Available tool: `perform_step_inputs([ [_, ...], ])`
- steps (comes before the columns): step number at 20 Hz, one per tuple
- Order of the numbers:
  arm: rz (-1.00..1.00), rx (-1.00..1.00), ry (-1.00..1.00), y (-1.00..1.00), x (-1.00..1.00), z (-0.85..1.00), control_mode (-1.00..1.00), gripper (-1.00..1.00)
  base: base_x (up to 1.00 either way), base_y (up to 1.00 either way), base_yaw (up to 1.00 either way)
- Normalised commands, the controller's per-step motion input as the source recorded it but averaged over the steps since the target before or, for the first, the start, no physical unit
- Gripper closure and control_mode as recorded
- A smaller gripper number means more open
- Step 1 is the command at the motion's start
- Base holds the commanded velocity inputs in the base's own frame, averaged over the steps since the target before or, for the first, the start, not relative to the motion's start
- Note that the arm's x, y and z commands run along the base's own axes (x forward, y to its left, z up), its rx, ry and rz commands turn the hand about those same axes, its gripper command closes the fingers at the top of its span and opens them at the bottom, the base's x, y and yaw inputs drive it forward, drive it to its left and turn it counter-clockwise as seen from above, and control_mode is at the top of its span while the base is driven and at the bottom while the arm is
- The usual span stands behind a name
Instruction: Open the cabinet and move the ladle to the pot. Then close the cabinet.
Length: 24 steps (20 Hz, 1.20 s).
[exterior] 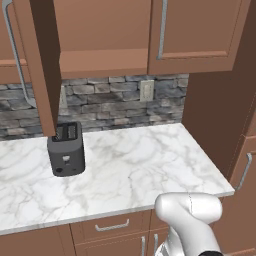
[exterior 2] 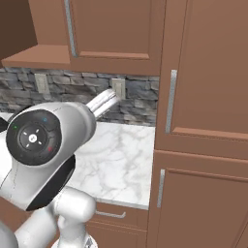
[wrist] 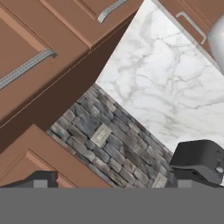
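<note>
Marble counter (exterior: pixel 135 165) runs under the brown cabinet (exterior: pixel 200 35), whose left door (exterior: pixel 42 65) I see swung out, edge-on above a dark toaster (exterior: pixel 66 149). My gripper (wrist: pixel 107 181) stands wide open, holding nothing, facing the stone backsplash (wrist: pixel 100 144).

Toaster (exterior: pixel 66 149): on the desk (exterior: pixel 135 170), left part, near the back wall.
Cabinet (exterior: pixel 195 35): above the desk, its left door (exterior: pixel 42 65) swung out over the toaster.
Outlet (exterior: pixel 146 90): on the wall behind the desk.
Drawers (exterior: pixel 111 226): under the desk's front edge.
</note>
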Motion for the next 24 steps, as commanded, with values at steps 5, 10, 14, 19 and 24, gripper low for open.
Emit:
perform_step_inputs([
  [5, 0.0, 0.0, -0.02, 0.0, 0.07, -0.19, -1.0, -1.0, 0.0, 0.0, 0.0],
  [10, 0.0, 0.0, -0.04, 0.27, 0.0, -0.1, -1.0, -1.0, 0.0, 0.0, 0.0],
  [14, 0.0, 0.0, -0.09, 0.47, 0.0, -0.06, -1.0, -1.0, 0.0, 0.0, 0.0],
  [19, 0.0, 0.0, -0.1, 0.63, 0.02, -0.08, -1.0, -1.0, 0.0, 0.0, 0.0],
  [24, 0.0, 0.01, -0.11, 0.64, 0.23, -0.37, -1.0, -1.0, 0.0, 0.0, 0.0],
])
